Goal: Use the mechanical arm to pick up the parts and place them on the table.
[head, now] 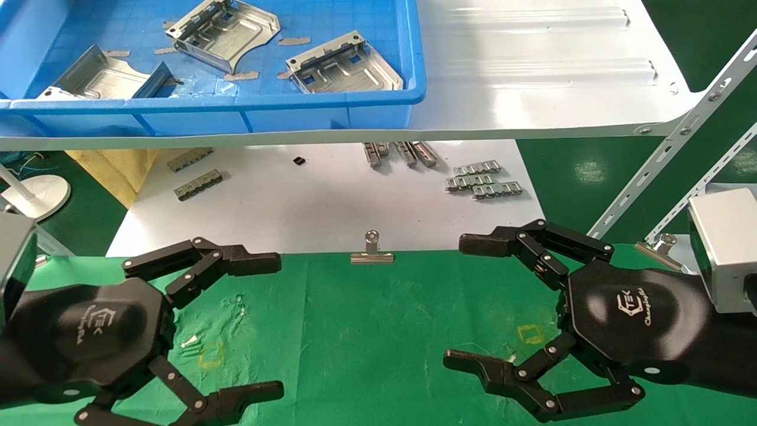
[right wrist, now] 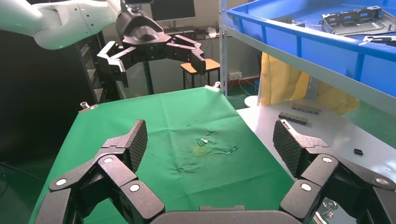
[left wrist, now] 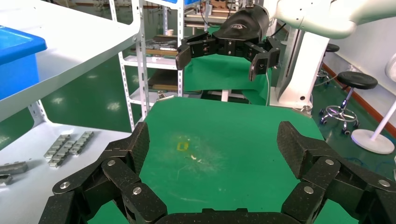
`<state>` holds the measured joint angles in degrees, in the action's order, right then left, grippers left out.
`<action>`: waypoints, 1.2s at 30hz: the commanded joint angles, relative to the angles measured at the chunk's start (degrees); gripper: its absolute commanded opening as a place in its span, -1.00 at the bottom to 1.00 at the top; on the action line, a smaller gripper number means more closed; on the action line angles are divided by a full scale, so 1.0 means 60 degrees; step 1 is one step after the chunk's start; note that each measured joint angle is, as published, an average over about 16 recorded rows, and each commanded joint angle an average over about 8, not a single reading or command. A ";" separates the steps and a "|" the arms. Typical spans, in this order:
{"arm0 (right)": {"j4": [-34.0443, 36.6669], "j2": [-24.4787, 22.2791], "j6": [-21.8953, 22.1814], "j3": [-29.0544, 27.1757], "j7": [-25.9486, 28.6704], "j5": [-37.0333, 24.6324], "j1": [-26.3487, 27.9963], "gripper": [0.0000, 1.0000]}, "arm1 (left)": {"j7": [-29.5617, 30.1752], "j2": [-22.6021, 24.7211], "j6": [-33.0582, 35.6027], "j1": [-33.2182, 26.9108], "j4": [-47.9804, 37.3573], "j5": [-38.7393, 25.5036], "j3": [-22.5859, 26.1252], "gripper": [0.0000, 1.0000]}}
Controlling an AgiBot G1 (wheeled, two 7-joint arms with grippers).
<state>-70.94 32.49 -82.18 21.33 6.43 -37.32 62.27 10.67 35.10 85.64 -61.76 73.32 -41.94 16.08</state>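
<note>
Your view looked down on a desk (head: 378,331) covered in wrinkled green cloth, and everything here is placed relative to that desk. Your left claw (head: 269,322) hovered above the desk's left side, its jointed black fingers (head: 248,263) spread wide apart and holding nothing. Your right claw (head: 467,302) hovered above the desk's right side in the same way, fingers apart and empty. The two claws faced each other across the bare middle of the cloth.

A silver binder clip (head: 371,251) pinched the desk's far edge at its centre. Another clip (head: 659,248) sat at the far right corner. Two small yellow square marks showed on the cloth: one (head: 210,354) near the left claw, one (head: 530,334) near the right claw.

Beyond the desk's far edge lay a white lower surface (head: 331,201) carrying small grey link strips (head: 482,179). Above that, a white metal shelf (head: 532,77) held a blue plastic tray (head: 331,106) towards the left.

The parts were all in that tray, well away from the desk. One silvery stamped plate (head: 222,32) lay tilted near the tray's middle. A second plate (head: 346,66) lay towards the tray's right wall. A third plate (head: 103,77) lay at the left, by the near wall. No plate rested on the desk.
</note>
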 commanded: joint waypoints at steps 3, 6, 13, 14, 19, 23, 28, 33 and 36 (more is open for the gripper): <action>0.0000 0.0000 0.0000 0.0000 0.0000 0.0000 0.0000 1.00 | 0.0000 0.0000 0.0000 0.0000 0.0000 0.0000 0.0000 1.00; 0.0000 0.0000 0.0000 0.0000 0.0000 0.0000 0.0000 1.00 | 0.0000 0.0000 0.0000 0.0000 0.0000 0.0000 0.0000 1.00; 0.0000 0.0000 0.0000 0.0000 0.0000 0.0000 0.0000 1.00 | 0.0000 0.0000 0.0000 0.0000 0.0000 0.0000 0.0000 1.00; 0.0000 0.0000 0.0000 0.0000 0.0000 0.0000 0.0000 0.75 | 0.0000 0.0000 0.0000 0.0000 0.0000 0.0000 0.0000 1.00; 0.0000 0.0000 0.0000 0.0000 0.0000 0.0000 0.0000 -0.50 | 0.0000 0.0000 0.0000 0.0000 0.0000 0.0000 0.0000 1.00; 0.0000 0.0000 0.0000 0.0000 0.0000 0.0000 0.0000 -1.00 | 0.0000 0.0000 0.0000 0.0000 0.0000 0.0000 0.0000 1.00; 0.0000 0.0000 0.0000 0.0000 0.0000 0.0000 0.0000 -1.00 | 0.0000 0.0000 0.0000 0.0000 0.0000 0.0000 0.0000 1.00; 0.0000 0.0000 0.0000 0.0000 0.0000 0.0000 0.0000 -1.00 | 0.0000 0.0000 0.0000 0.0000 0.0000 0.0000 0.0000 1.00; 0.0000 0.0000 0.0000 0.0000 0.0000 0.0000 0.0000 -1.00 | 0.0000 0.0000 0.0000 0.0000 0.0000 0.0000 0.0000 1.00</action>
<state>-70.94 32.48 -82.18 21.33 6.43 -37.32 62.27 10.67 35.10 85.64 -61.77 73.32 -41.94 16.09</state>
